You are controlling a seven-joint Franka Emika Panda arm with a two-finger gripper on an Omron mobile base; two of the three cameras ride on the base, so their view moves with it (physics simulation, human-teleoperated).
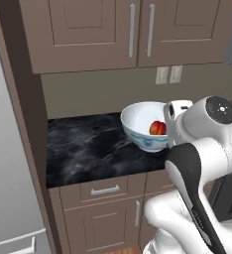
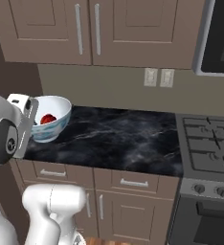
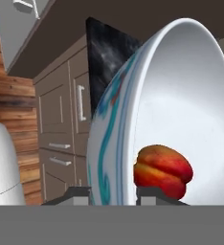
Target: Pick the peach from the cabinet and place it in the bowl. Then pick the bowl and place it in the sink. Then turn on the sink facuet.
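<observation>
Peach (image 1: 157, 128) sits inside the bowl (image 1: 140, 124), low against the wall nearest the arm, so step one looks done and the job now is moving the bowl to the sink. In the left base view the bowl hangs at the front part of the black marbled table (image 1: 88, 146), tilted; whether its foot touches the stone or is just clear of it I can't tell.

Gripper (image 3: 113, 194) is at the bowl's rim: in the hand view one finger (image 3: 78, 195) lies outside the blue-patterned wall, the other inside next to the peach (image 3: 162, 171), rim between them. So fingers pinch the bowl wall (judged from that straddle; the contact itself is cut off at the bottom of the pic).

Handling: bowl is rigid, glazed, prob. slippery, and a one-sided rim hold lets it tip. Peach is loose, round, will roll if the tilt grows. Keep it level, move slow.

Hard to see: the arm's wrist covers the near side of the bowl (image 2: 49, 122) in both base views, fingertips barely show. Closed cabinet doors (image 1: 83, 30) hang above the table.
</observation>
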